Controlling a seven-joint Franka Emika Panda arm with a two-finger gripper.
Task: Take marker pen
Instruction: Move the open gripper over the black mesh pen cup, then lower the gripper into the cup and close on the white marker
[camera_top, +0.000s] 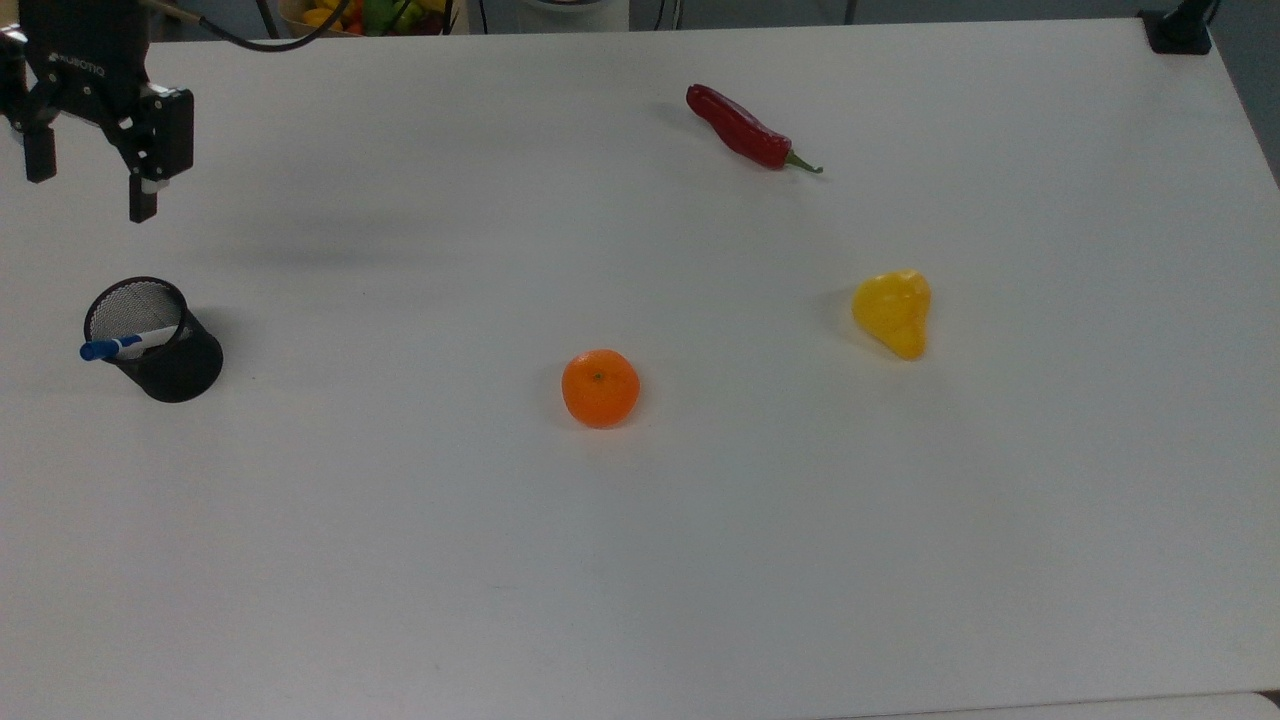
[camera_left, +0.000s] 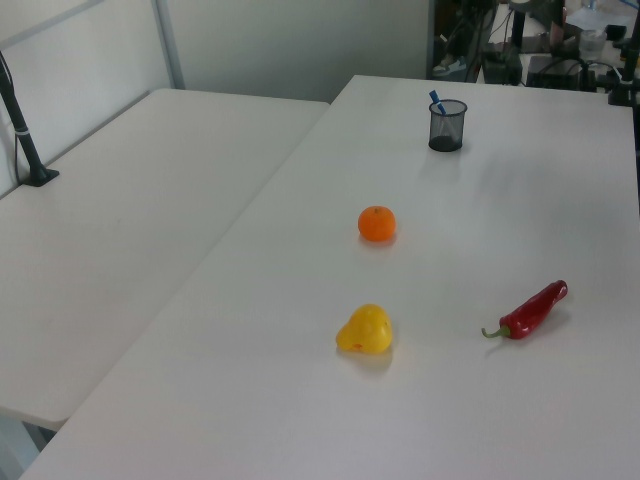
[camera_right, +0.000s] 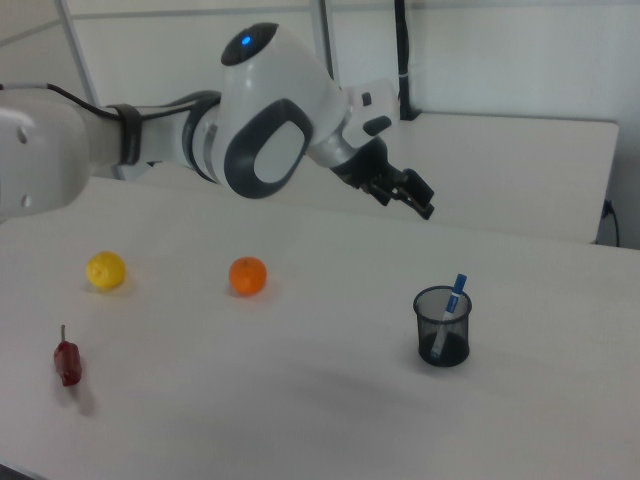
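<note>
On white table (camera_top: 700, 560), mesh cup (camera_top: 170, 365), orange (camera_top: 600, 388)

Bench (camera_top: 700, 560): white, bearing all the items.
Mesh cup (camera_top: 165, 350): black, upright, near the top view's left edge.
Orange (camera_top: 600, 388): mid-bench, well apart from the cup.
Yellow pepper (camera_top: 893, 312): to the top view's right of the orange.
Red chilli (camera_top: 745, 128): lying flat toward the far edge, green stem pointing to the top view's right.
</note>
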